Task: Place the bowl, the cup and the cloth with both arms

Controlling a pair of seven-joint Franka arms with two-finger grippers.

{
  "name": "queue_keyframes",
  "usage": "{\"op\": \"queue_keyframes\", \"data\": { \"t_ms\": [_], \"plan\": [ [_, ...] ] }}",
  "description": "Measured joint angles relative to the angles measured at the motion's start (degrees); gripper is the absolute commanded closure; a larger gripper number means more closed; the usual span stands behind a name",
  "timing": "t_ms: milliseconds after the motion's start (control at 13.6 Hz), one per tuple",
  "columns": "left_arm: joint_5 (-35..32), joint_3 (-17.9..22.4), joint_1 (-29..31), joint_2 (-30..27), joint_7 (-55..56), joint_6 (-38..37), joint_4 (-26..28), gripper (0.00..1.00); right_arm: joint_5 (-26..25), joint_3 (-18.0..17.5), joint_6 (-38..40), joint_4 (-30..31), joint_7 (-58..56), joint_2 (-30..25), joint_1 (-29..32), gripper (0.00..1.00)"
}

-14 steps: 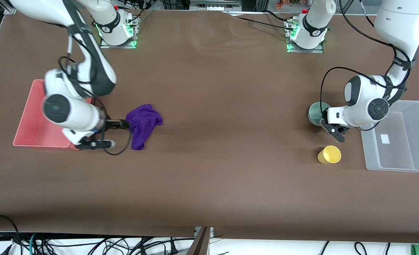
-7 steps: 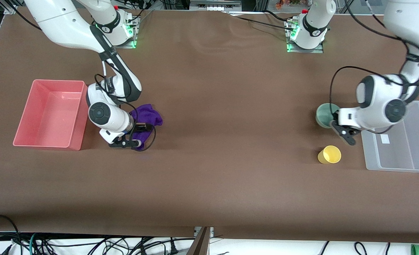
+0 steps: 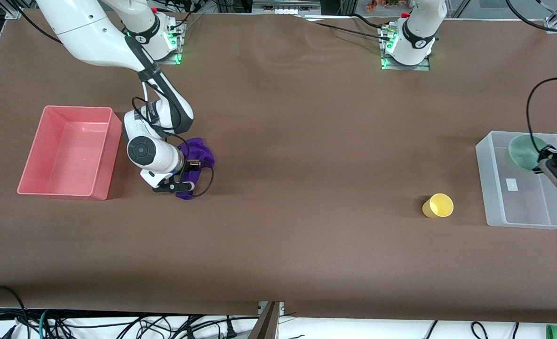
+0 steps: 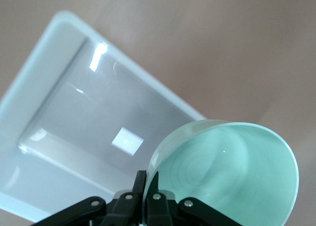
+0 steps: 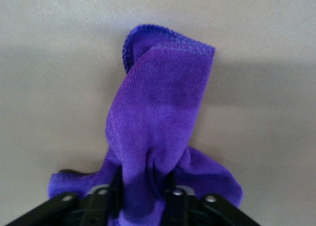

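- Here, nearest my camera, the yellow cup (image 3: 438, 205) stands upright and untouched on the brown table (image 3: 306, 141), just beside the clear bin (image 3: 490, 188) at the left arm's end; no gripper is near it, so I judge this item is still to be picked.
- A little farther up, at about nine o'clock from the cup and well apart, my right gripper (image 3: 191, 165) is down at the purple cloth (image 3: 203, 151); the right wrist view shows its jaws closing on a bunched fold of the cloth (image 5: 158, 132), the rest of the fabric draped on the table.
- The cloth lies beside the pink bin (image 3: 36, 155), at roughly three o'clock from it, and is not in it, so I read the grasp as still being made and the carry as not yet done.
- At two o'clock from the cup, my left gripper (image 3: 544, 162) hangs over the clear bin, jaws clamped on the rim of the mint-green bowl (image 3: 525, 149); the left wrist view shows the bowl (image 4: 232, 171) tilted above the bin's floor (image 4: 89, 132), held and not set down.
- By my judgement nothing is placed yet: the bowl is closest to done, the cloth needs lifting to a bin, and the cup waits.
- Farthest off, both arm bases stand along the table's top edge.
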State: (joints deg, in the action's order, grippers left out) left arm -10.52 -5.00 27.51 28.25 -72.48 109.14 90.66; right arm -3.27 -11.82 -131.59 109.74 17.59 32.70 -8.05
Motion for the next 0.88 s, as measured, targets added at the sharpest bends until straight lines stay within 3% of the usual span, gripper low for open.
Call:
{"op": "queue_keyframes", "data": {
  "t_ms": [73, 147, 220, 294, 440, 587, 881],
  "plan": [
    [0.0, 0.0, 2.1, 3.0, -1.6, 2.9, -0.9, 1.00, 0.0, 0.0, 2.0, -1.2, 0.0, -0.3, 0.1, 1.00],
    [0.0, 0.1, 3.9, 5.8, -2.7, 6.3, -1.4, 0.83, 0.0, 0.1, 4.6, -2.8, 0.0, -0.7, 0.2, 1.00],
    [0.0, 0.0, 5.0, 8.4, -3.4, 9.4, -1.6, 0.25, 0.0, 0.2, 7.5, -4.6, -0.1, -1.1, 0.4, 1.00],
    [0.0, 0.0, 5.4, 10.5, -3.6, 11.1, -1.9, 0.00, 0.0, 0.5, 10.9, -6.7, -0.4, -1.6, 0.6, 1.00],
    [0.0, -0.4, 5.1, 12.5, -3.6, 12.0, -2.6, 0.00, 0.0, 2.7, 19.9, -11.8, -4.3, -2.7, 1.2, 1.00],
    [0.0, -1.1, 4.8, 11.8, -3.5, 10.9, -4.1, 0.00, 0.0, 7.3, 31.1, -17.4, -10.9, -4.1, 2.0, 1.00],
    [0.0, -6.9, 4.1, 5.5, 5.4, 2.6, -6.9, 0.00, 0.1, 17.2, 43.8, -21.2, -18.9, -7.6, 4.0, 1.00]
  ]
}}
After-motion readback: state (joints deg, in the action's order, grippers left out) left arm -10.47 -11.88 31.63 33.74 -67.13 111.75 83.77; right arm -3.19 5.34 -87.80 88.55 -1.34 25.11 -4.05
